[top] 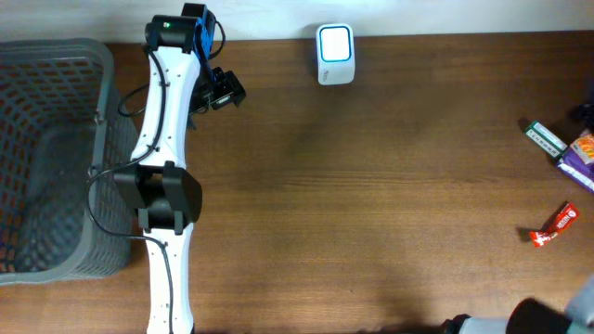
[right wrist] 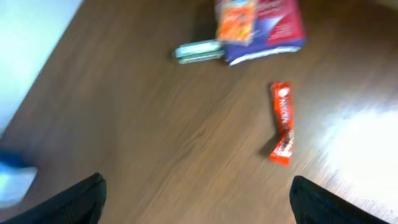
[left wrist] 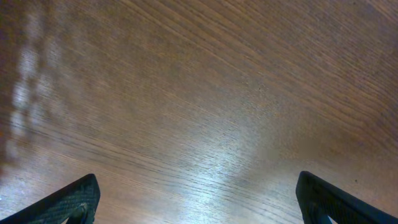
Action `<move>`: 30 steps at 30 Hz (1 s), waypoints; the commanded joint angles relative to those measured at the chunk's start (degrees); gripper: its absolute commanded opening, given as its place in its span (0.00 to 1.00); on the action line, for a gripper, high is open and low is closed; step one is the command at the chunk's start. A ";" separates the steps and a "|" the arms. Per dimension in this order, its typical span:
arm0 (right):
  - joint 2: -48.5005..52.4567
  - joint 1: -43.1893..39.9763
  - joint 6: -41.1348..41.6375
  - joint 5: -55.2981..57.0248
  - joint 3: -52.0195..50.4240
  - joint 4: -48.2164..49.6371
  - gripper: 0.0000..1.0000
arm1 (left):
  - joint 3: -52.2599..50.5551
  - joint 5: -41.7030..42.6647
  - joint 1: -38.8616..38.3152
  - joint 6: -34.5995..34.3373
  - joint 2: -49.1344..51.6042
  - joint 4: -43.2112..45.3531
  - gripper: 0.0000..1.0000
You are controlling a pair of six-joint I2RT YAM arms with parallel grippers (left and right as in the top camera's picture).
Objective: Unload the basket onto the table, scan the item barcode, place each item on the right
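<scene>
The wooden tabletop point(top: 371, 186) is filling most of the overhead view, and a grey mesh basket point(top: 56, 44) is sitting at its left edge. The left arm point(top: 167, 195) is reaching up along the basket's right side, with the left tool point(top: 223, 91) hanging near the far edge. In the left wrist view its fingertips point(left wrist: 68, 202) are standing wide apart over bare wood and gripping nothing. The right arm point(top: 557, 320) is showing only as a pale sliver in the bottom right corner. Seen from its own wrist camera, the right tool point(right wrist: 199, 199) is also gaping wide, with nothing between its fingers point(right wrist: 74, 199). A white scanner point(top: 334, 54) is standing at the far edge, well apart from everything else. Over at the right edge a purple packet point(top: 580, 158) is lying flat, with a green stick point(top: 545, 139) just beside it on the side toward the scanner. The red snack bar point(top: 554, 225) is lying loose on the tabletop nearer the front, apart from the packet, slightly bent at one end, with neither tool touching it.
</scene>
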 commanded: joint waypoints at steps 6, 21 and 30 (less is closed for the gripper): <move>-29.92 28.68 -0.17 -0.68 -21.14 -1.18 0.99 | -0.17 -0.76 0.00 0.87 0.61 -0.15 0.99; -42.29 31.26 -1.11 -3.30 -46.90 10.93 0.98 | -0.17 -0.76 -0.07 0.87 0.61 -0.15 0.99; -80.26 31.30 -8.41 -8.44 -92.24 60.02 0.99 | -0.17 -0.76 -0.11 0.87 0.61 -0.15 0.99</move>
